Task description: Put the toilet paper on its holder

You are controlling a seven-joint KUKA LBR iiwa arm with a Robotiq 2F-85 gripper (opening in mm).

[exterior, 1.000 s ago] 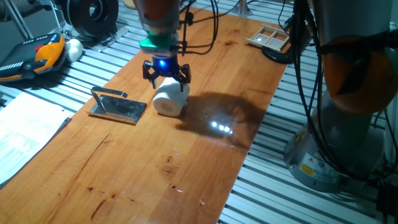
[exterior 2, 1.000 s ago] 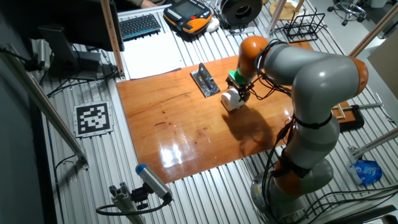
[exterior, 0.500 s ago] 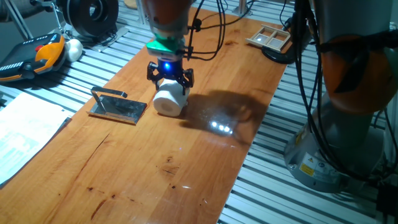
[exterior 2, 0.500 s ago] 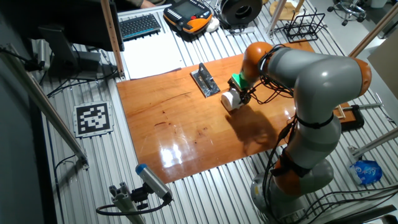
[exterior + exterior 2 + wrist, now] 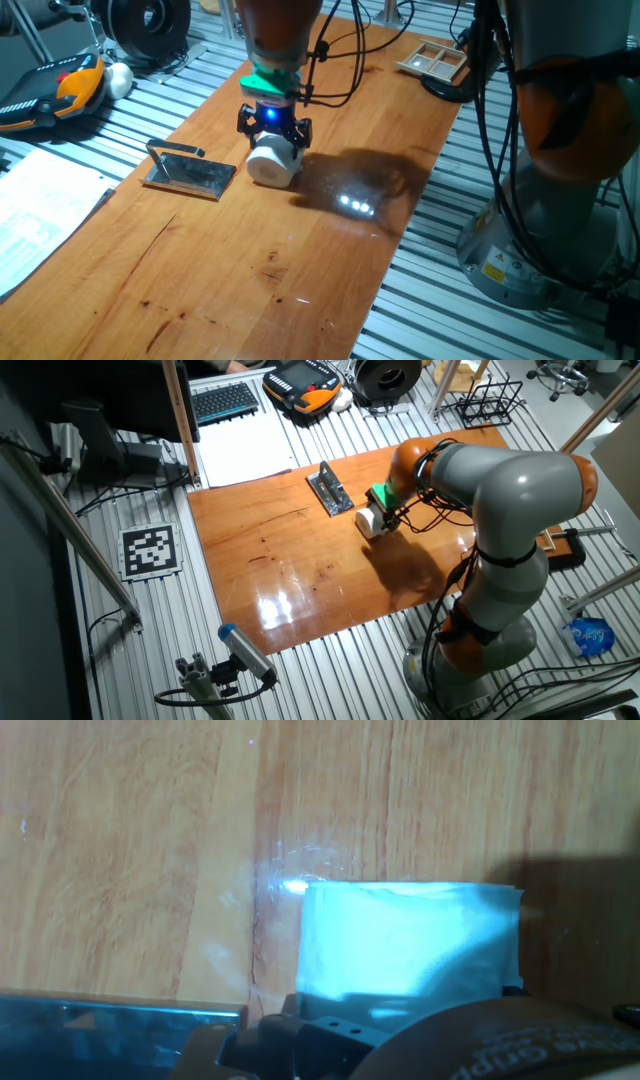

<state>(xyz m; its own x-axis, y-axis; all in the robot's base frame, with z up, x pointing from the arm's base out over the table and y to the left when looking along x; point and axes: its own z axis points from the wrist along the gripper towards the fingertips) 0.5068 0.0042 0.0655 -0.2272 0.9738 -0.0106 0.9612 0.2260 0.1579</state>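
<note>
Black fingers: the hand (image 5: 273, 135) comes down from above with dark fingers set either side of the toilet paper (image 5: 273, 163); a blue light glows on it and a green ring sits just above.
Hand state: the fingers straddle the upper part of the roll, but I cannot tell whether they press it or stand just clear of it.
Hand in the other fixed view: the hand (image 5: 384, 512) sits at the roll's 2 o'clock side, at the end of the grey and orange arm (image 5: 500, 470).
Toilet paper: white, lying on its side on the surface (image 5: 250, 260); in the other fixed view the toilet paper (image 5: 368, 522) rests near the middle of the board's far half.
Toilet paper in the hand view: the toilet paper (image 5: 410, 940) fills the middle of the picture, tinted pale blue by the hand's light, with wood grain all round it.
Holder: the holder (image 5: 190, 172) is a shiny grey plate with a thin raised bar, lying flat at about 9 o'clock from the roll, near it but not touching.
Holder in the other fixed view: the holder (image 5: 331, 490) lies at about 10 o'clock from the roll.
Holder in the hand view: a reflective strip of the holder (image 5: 110, 1035) shows at 7 o'clock.
Surface: warm orange-brown wood with a bright glare patch at the roll's 4 o'clock.
Wooden tray: the wooden tray (image 5: 433, 60) sits at the far end of the surface, at 1 o'clock, well apart from the roll.
</note>
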